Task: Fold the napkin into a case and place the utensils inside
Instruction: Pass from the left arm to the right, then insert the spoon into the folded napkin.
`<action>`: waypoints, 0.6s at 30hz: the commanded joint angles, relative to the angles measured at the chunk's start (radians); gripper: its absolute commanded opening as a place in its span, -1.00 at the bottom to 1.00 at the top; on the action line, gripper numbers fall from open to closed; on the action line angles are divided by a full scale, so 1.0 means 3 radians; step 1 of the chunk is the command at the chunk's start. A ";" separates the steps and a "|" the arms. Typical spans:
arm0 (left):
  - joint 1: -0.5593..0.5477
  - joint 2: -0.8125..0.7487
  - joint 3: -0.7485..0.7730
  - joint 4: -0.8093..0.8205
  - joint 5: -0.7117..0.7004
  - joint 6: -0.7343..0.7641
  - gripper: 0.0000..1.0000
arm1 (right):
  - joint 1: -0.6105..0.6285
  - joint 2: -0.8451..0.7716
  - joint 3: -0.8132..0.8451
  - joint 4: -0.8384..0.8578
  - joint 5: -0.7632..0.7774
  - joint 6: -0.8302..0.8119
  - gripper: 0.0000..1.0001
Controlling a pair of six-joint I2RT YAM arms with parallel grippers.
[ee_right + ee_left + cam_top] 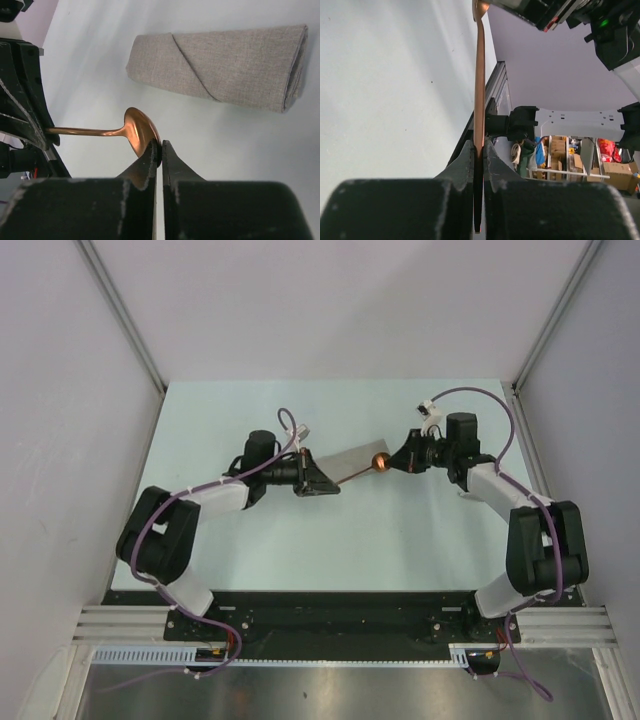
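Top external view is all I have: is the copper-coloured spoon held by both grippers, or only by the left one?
Observer: In the left wrist view, the left gripper is shut on the handle end of the copper-coloured spoon.
Operator: And the right one?
Observer: In the right wrist view, the right gripper is shut too, its fingertips pinching the rim of the spoon's round bowl.
Operator: How does the case look?
Observer: The grey-beige fabric case lies flat, with a diagonal fold running across it. The spoon is not inside it.
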 commanded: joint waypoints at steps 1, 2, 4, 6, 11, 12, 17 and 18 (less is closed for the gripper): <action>0.0030 0.0128 0.0407 -0.0354 -0.0087 0.0255 -0.60 | -0.0079 0.0149 0.0260 0.0195 -0.0332 -0.0162 -1.00; 0.0046 0.0148 0.0570 -0.0715 -0.0173 0.0423 -0.16 | -0.0110 0.0179 0.0280 0.0190 -0.0271 -0.0192 -1.00; 0.0137 0.0159 0.0719 -0.1004 -0.0526 0.0557 -0.02 | -0.0232 0.0220 0.0469 -0.0009 -0.0046 -0.0355 -1.00; 0.0224 0.0159 0.0837 -0.1214 -0.0847 0.0578 0.13 | -0.0471 0.0312 0.0632 -0.0183 -0.0162 -0.0484 -1.00; 0.0439 0.0363 0.0990 -0.1363 -0.1100 0.0425 -0.16 | -0.0943 0.0650 0.1088 -0.0526 -0.0301 -0.0530 -1.00; 0.0439 0.0419 0.1041 -0.1409 -0.1161 0.0430 -0.25 | -0.0964 0.0741 0.1215 -0.0577 -0.0250 -0.0581 -1.00; 0.0434 0.0654 0.1175 -0.1572 -0.1462 0.0573 -0.73 | -0.0954 0.1002 0.1477 -0.0756 0.0087 -0.0551 -1.00; 0.0434 0.0680 0.1190 -0.1598 -0.1493 0.0604 -0.77 | -0.0929 0.1069 0.1513 -0.0781 0.0158 -0.0566 -1.00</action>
